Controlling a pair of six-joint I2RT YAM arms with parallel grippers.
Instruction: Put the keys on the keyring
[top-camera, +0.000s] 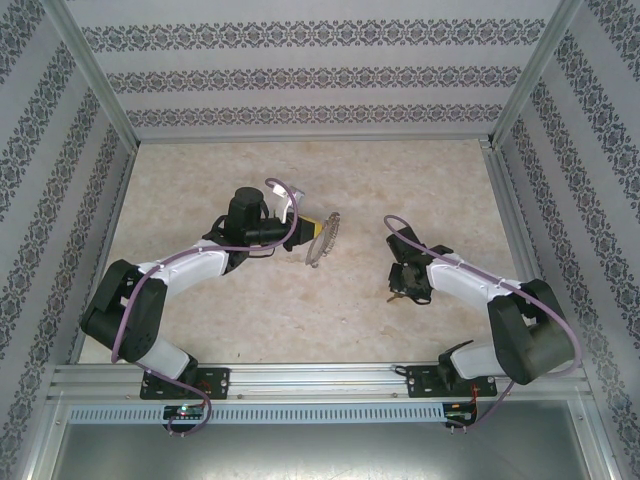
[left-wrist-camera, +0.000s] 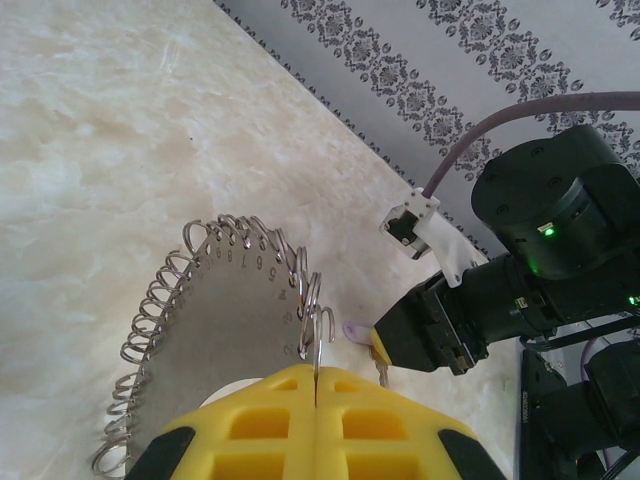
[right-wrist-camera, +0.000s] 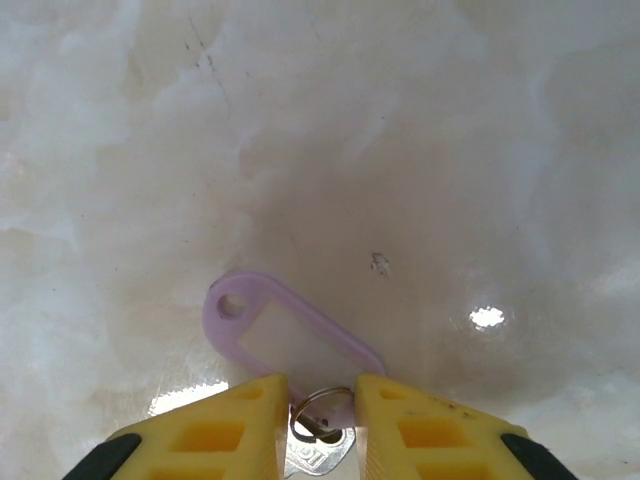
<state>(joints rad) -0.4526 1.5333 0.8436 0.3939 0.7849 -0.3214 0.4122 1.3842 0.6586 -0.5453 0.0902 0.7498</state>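
Tabletop: pale, marbled cream slab (top-camera: 300, 320), shut in on three sides by grey floral-striped wallpaper (top-camera: 300, 75).
Cut off: in the right wrist view the key (right-wrist-camera: 318, 455) runs off the bottom edge, so only its silvery head and small split ring show. The shank is out of sight there.
Hard to make out: from above, only the key's shank pokes out, at lower left, from under the right arm's dark wrist. In the left wrist view just a sliver of the lilac tag (left-wrist-camera: 353, 329) peeks out beside the right arm's black wrist block.
Keyring: a flat grey round piece (left-wrist-camera: 220, 330) with wire loops all along its rim and tiny stamped digits near the edge. Its lower part is hidden behind the yellow fingers (left-wrist-camera: 250, 425).
Keyring's lie: held up off the tabletop and standing on edge. From above it is nearly edge-on (top-camera: 322, 238), its long axis slanting from upper right to lower left.
Left jaws: closed tight, the two fingers meeting on the keyring's rim.
Key's lie: flat on the tabletop under the right arm. The lilac tag (right-wrist-camera: 290, 335) is an oblong running from its hole end at upper left down to the split ring at lower right.
Right jaws: set narrowly apart, one yellow finger (right-wrist-camera: 240, 430) on each side of the split ring. I cannot tell whether they press on it.
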